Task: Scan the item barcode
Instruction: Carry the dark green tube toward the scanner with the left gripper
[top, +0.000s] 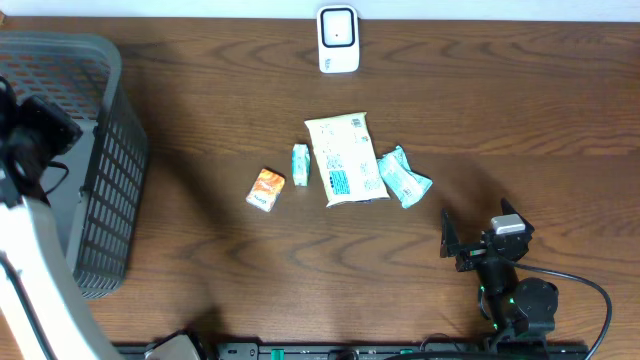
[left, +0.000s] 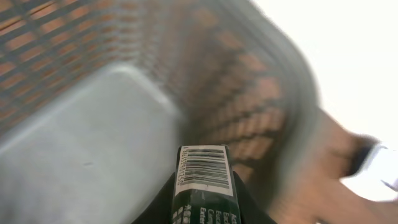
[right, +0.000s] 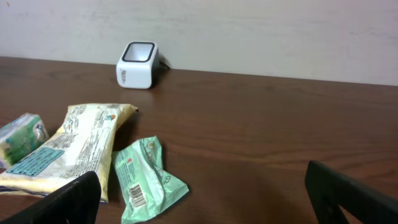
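Left gripper (top: 40, 128) at left edge of overhead view, over grey plastic mesh basket (top: 110, 190), jaws clamped on dark green packet with white barcode label (left: 204, 177). Carry to white box scanner (top: 338, 40), top centre, label square to window and uncovered. Right gripper (top: 480, 232) lower right, jaws apart.

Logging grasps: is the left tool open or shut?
Shut: the left tool grips a dark barcoded packet, label up, over the grey basket.

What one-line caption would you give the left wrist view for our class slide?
Left gripper grips a dark green packet, barcode facing the camera, over the grey basket.
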